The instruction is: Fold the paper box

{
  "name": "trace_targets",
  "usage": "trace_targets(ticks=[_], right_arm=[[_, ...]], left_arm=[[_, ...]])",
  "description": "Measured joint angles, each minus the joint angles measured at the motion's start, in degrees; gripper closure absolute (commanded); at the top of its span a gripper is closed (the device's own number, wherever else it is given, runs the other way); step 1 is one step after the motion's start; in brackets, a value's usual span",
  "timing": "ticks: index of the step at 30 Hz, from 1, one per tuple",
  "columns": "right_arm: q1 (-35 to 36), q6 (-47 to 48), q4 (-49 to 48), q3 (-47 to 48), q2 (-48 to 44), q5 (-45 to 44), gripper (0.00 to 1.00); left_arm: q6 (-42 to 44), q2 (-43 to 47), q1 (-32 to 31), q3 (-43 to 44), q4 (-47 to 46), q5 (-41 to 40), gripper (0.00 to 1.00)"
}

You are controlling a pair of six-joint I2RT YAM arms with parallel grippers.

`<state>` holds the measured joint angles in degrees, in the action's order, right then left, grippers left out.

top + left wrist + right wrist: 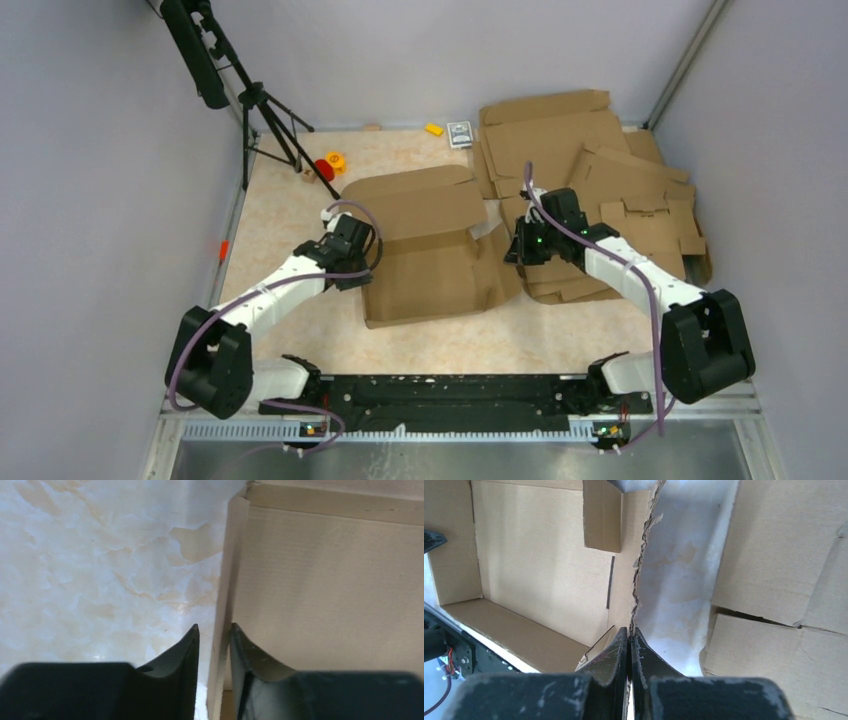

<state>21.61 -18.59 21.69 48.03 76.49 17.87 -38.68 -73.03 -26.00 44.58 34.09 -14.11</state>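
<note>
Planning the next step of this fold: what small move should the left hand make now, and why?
Probably close the left hand fully on the side wall of the paper box. Its fingers straddle that upright wall with gaps showing, so nothing is gripped there yet, while the right hand is shut on the opposite wall.

Nothing legible shows anywhere: the small dark card at the far edge of the table carries print too small to read, and the paper box is bare brown cardboard.
</note>
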Motion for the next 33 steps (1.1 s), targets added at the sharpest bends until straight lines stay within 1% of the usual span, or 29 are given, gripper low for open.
trace_targets(ticks=[2,4,8,12,14,16,23,25,27,28,30,33], right_arm=[[0.7,0.0,0.7,0.7,0.0,0.0,1.0],[1.7,-0.2,0.8,1.3,0.0,0.0,1.0],[5.4,-1.2,0.7,3.3,0.0,-0.4,1.0],[6.9,-1.9,0.6,4.5,0.4,-0.9,0.88],[7.0,-2.2,0.2,4.7,1.1,-0.9,0.75],[7.1,-2.5,0.1,4.7,2.2,-0.5,0.68],[7.2,-3.5,-2.6,4.5,3.5,2.8,0.59],[7.2,-3.7,-3.4,4.5,3.7,3.7,0.51],[7.2,-4.1,-4.3,4.4,4.3,4.8,0.4],[7.2,-4.2,-5.2,4.2,4.6,5.5,0.36],[7.2,-4.5,-6.8,3.4,5.3,6.8,0.34],[7.2,-4.9,-9.0,2.2,6.6,8.8,0.34]], left_arm=[[-0.1,-0.8,0.0,-0.5,-1.0,0.9,0.85],[-0.2,-1.3,0.0,-0.5,-1.7,1.7,0.88],[0.0,-1.5,0.0,-0.5,-2.5,3.7,0.89],[0.1,-1.5,0.1,-0.5,-2.8,4.5,0.88],[0.1,-1.5,0.1,-0.5,-2.9,4.8,0.88],[0.2,-1.5,0.1,-0.6,-2.9,5.2,0.87],[0.7,-1.5,0.1,-0.6,-3.1,6.0,0.86],[0.9,-1.6,0.1,-0.6,-3.2,6.2,0.86],[1.0,-1.8,0.1,-0.6,-3.4,6.3,0.86],[1.1,-1.9,0.1,-0.6,-3.5,6.3,0.86],[1.1,-1.9,0.1,-0.6,-3.6,6.4,0.85],[1.2,-2.0,0.1,-0.6,-3.7,6.6,0.85]])
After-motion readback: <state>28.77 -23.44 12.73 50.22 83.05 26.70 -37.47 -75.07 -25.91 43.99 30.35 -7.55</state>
